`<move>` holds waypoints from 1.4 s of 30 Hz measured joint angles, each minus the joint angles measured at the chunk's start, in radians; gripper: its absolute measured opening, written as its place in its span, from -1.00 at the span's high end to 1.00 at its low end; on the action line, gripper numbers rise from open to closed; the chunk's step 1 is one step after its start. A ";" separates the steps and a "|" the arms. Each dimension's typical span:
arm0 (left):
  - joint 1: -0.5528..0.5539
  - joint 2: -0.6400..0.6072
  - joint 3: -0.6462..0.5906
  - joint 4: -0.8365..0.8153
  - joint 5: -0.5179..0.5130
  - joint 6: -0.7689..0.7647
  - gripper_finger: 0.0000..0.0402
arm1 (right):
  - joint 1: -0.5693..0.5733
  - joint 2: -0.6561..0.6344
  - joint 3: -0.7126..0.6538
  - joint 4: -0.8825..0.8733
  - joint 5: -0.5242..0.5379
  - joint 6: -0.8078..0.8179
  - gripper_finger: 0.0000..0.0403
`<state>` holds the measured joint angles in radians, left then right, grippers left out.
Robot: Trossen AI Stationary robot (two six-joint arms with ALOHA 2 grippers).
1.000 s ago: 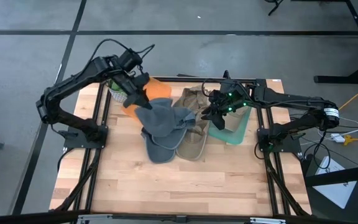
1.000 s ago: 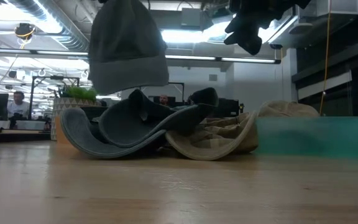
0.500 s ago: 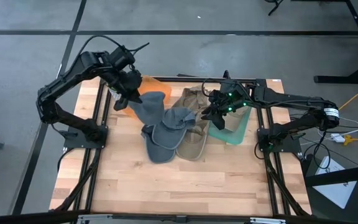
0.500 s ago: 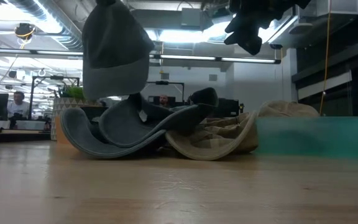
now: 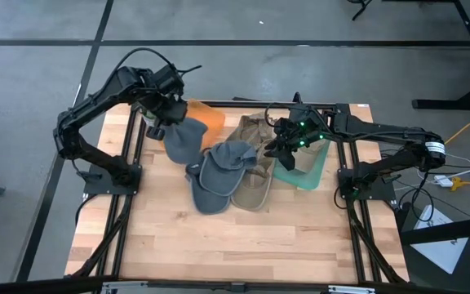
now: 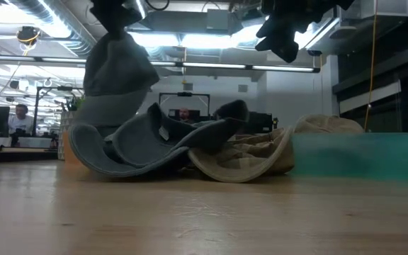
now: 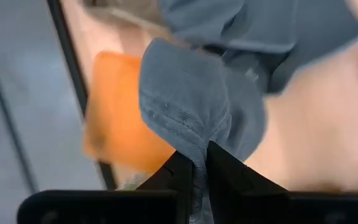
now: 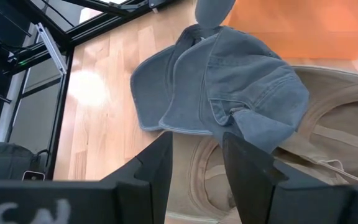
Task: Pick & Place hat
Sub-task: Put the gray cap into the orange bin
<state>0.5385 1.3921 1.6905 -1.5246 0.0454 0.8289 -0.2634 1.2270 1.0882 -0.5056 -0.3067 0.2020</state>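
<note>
Gray hat (image 5: 183,139) hanging off the table, pinched by a fold of cloth between the shut fingers of the left gripper (image 7: 199,163), out over the table's far left part, just beside the orange bin (image 5: 205,115) and next to the gray caps (image 5: 217,170) heaped at the middle. Only a thin pleat of fabric in the grip, judging by the left wrist view, so likely to slip free if swung or jerked, dropping short of the bin or back onto the heap. Hanging lower edge close to the gray caps, in the low view near or touching them, hard to tell which; could snag and drag one along. Soft cloth also apt to drape over the bin's rim rather than fall inside. Tan hat (image 5: 255,159) lying beside the green bin (image 5: 310,167), under the right gripper (image 5: 282,152), held raised above them with fingers apart and empty. No brand, label or writing legible on any hat or bin.
</note>
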 joint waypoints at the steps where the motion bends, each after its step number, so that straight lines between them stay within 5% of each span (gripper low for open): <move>1: 0.000 0.000 0.000 0.000 -0.024 0.014 0.88 | 0.000 0.000 0.000 0.000 0.001 0.000 0.30; 11: 0.000 0.003 -0.001 0.068 -0.100 0.117 0.88 | 0.000 0.000 0.000 0.000 0.001 0.000 0.30; 42: 0.002 0.195 -0.003 0.099 -0.054 0.159 0.88 | 0.000 0.000 0.000 -0.001 0.002 -0.029 0.30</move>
<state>0.5401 1.5876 1.6878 -1.4253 -0.0085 0.9881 -0.2638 1.2270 1.0882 -0.5064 -0.3050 0.1733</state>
